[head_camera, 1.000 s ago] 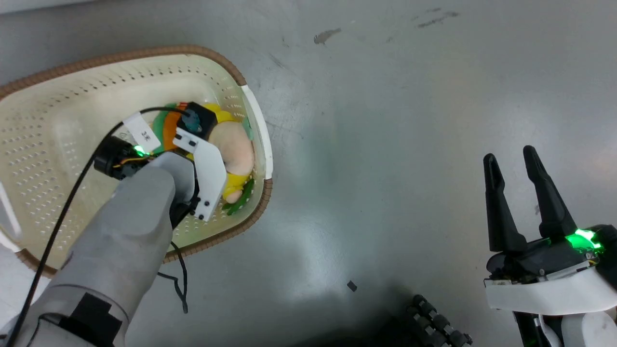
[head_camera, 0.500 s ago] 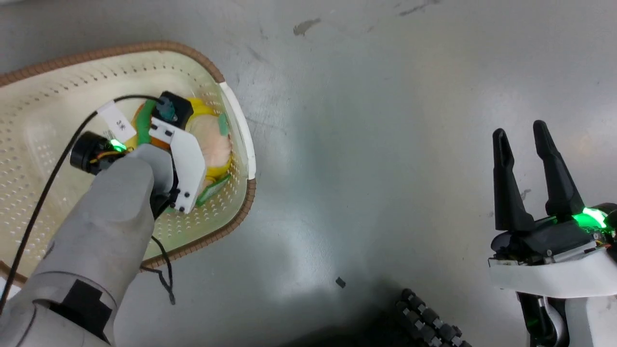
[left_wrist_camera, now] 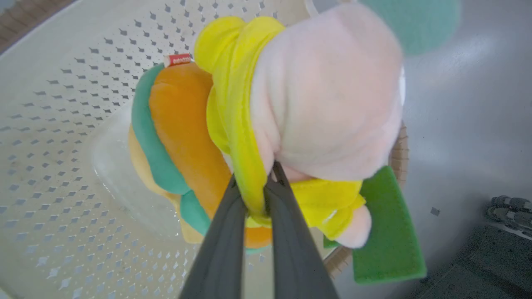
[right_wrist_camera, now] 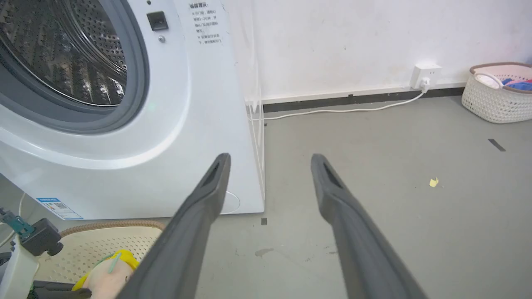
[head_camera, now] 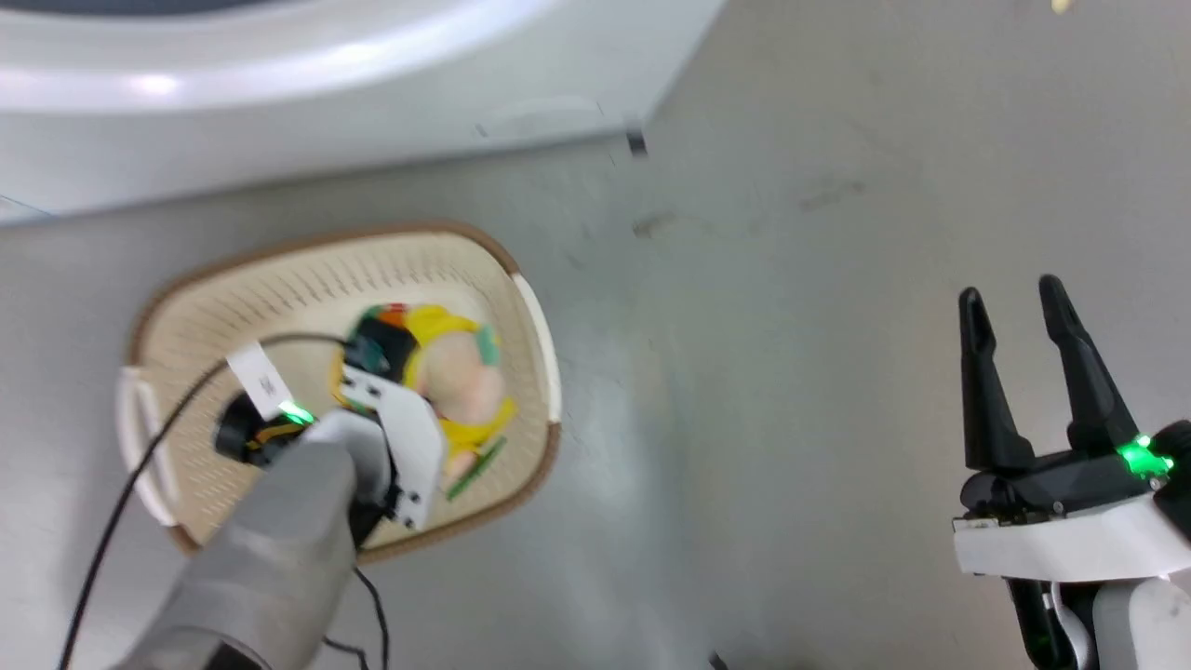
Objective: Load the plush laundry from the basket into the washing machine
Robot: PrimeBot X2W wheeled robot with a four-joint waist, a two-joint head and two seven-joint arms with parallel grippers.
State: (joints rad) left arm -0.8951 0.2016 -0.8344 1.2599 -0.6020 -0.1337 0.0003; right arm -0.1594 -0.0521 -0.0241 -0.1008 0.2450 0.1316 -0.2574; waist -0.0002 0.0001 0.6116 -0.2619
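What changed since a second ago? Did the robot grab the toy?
Mostly the head camera swung up, so the washing machine now shows at the top. The left gripper is shut on the plush laundry by its yellow cloth, and the toy looks raised off the bottom of the basket, still above it. The right gripper stayed open over the floor.

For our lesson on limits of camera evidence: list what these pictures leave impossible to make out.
Plush laundry, left wrist view: its own body hides whether it touches the basket.
Washing machine, head view: cut off by the top edge, blurred.
Printed notice, right wrist view: too small to read.
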